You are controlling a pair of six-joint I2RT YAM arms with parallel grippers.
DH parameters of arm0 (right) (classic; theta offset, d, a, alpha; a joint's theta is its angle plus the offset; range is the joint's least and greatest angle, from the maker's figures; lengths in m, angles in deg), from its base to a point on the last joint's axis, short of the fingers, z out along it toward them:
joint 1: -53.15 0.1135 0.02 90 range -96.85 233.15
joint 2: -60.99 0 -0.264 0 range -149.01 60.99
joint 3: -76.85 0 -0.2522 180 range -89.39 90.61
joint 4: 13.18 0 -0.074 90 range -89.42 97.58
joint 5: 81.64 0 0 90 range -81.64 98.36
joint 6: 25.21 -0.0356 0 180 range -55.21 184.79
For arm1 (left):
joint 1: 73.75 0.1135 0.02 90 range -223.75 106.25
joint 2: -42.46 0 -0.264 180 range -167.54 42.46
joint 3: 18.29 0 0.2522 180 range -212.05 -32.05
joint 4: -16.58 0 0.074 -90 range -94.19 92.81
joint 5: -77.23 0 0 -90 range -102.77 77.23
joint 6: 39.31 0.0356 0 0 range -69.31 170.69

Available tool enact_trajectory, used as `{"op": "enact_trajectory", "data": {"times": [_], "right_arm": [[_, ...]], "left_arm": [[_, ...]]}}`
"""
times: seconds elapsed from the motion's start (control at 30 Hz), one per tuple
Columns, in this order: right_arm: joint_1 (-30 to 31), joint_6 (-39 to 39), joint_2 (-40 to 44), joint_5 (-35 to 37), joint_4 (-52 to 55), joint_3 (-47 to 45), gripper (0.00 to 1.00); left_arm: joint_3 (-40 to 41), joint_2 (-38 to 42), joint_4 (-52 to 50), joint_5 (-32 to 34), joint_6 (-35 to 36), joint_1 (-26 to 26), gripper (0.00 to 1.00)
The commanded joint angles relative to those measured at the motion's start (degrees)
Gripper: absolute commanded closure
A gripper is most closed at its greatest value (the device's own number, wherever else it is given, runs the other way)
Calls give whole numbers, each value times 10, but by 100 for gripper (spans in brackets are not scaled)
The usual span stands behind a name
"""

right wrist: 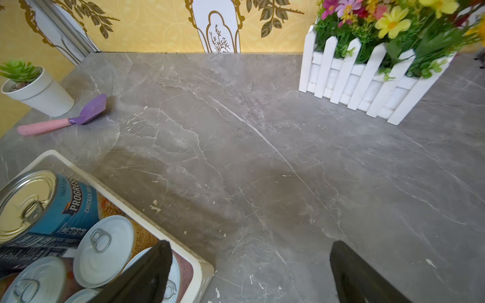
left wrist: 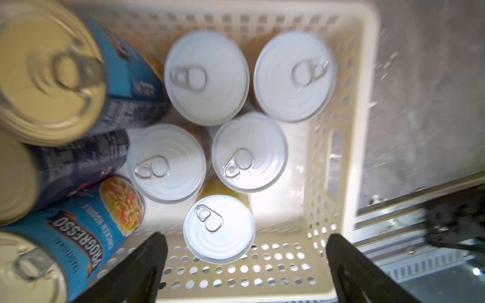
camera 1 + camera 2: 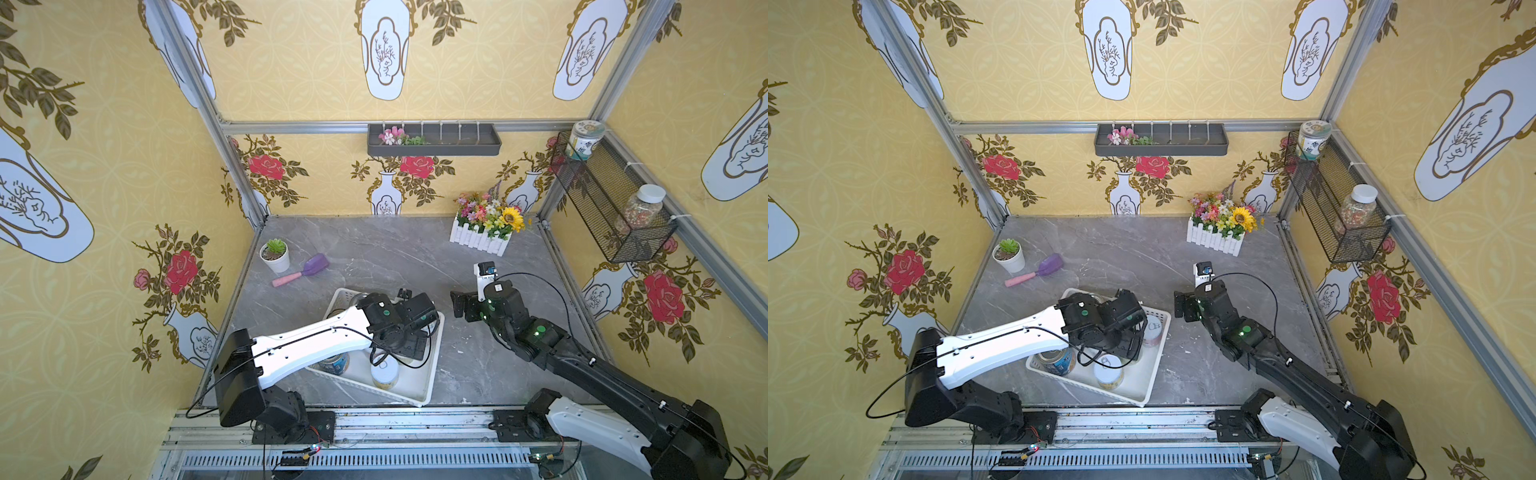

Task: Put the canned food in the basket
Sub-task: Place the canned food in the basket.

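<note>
Yellow flower wallpaper stands all around a grey marble bench (image 3: 374,257). Near the front of the bench sits the shallow white plastic basket with little holes in its sides (image 2: 362,78). All the canned food I can find is inside it. I count five short round cans with white pull-tab lids (image 2: 249,152) and three taller round cans with blue or dark labels (image 2: 105,230). They seem to stand up straight, lids up. I see no can out on the bare bench.

The left arm's black tool (image 2: 246,236) hangs right over the basket, pointing down. Its two fingers are spread wide and hold nothing. The nearest short can (image 2: 219,229) stands just below the gap, close to the basket wall. The taller cans stand beside one finger and reach higher.

The right arm's black tool (image 1: 252,242) is spread wide too and holds nothing. It hangs over bare bench, just beside the basket's rim.

So the job looks done, I think. The left tool's safe way out is straight up, away from the taller cans.
</note>
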Motion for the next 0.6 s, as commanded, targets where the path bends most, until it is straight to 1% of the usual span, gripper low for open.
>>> {"op": "enact_trajectory", "data": {"times": [0.0, 0.03, 0.1, 0.17, 0.23, 0.3, 0.37, 0.4, 0.43, 0.47, 0.53, 0.57], "right_arm": [[-1, -17, 19, 83, 7, -5, 3], [-1, -20, 26, 104, 7, -9, 3], [-1, -23, 38, 139, 6, -17, 3], [-2, -21, 45, 164, 4, -22, 3], [-2, -19, 51, 188, 2, -29, 3], [-3, 7, 55, 200, -31, -46, 3], [-3, 39, 58, 195, -79, -68, 3], [-3, 61, 59, 186, -93, -75, 3], [-3, 74, 58, 178, -97, -79, 3], [-3, 85, 57, 176, -104, -83, 3], [-3, 104, 48, 190, -124, -93, 3], [-3, 113, 44, 201, -137, -99, 3]], "left_arm": [[-46, 41, -18, 150, -76, 0, 0], [-46, 66, -9, 198, -104, 0, 0], [-22, 116, 26, 283, -151, 0, 0], [52, 182, 118, 353, -161, 0, 0], [153, 254, 245, 425, -157, 1, 0], [236, 317, 324, 487, -165, 1, 0], [299, 377, 370, 548, -173, 2, 0], [328, 409, 382, 585, -172, 3, 0], [353, 441, 373, 626, -189, 3, 0], [373, 465, 338, 650, -233, 4, 0], [426, 522, 250, 693, -364, 4, 0], [448, 547, 217, 709, -414, 4, 0]]}}
